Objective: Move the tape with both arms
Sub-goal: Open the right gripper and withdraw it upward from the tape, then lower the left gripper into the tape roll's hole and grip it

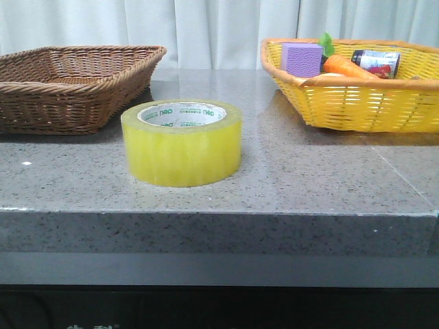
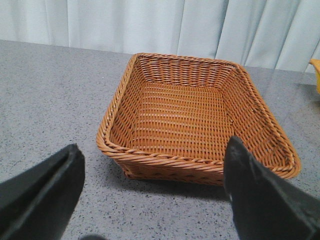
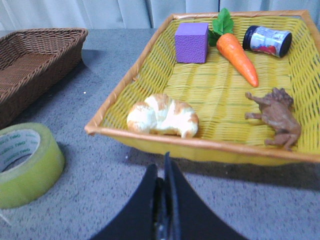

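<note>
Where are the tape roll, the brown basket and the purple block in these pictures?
tape roll (image 1: 182, 154): front view, on its yellow outer wall.
brown basket (image 2: 180, 117): left wrist view, on its woven floor.
purple block (image 3: 191, 44): right wrist view, on its facing side.

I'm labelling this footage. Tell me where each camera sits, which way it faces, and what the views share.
Front: faces forward over the table at the tape; no arm shows.
Left wrist: over the brown basket; left gripper open.
Right wrist: over the yellow basket; right gripper shut.
Shared: front and right wrist both show tape, both baskets, purple block, carrot.
</note>
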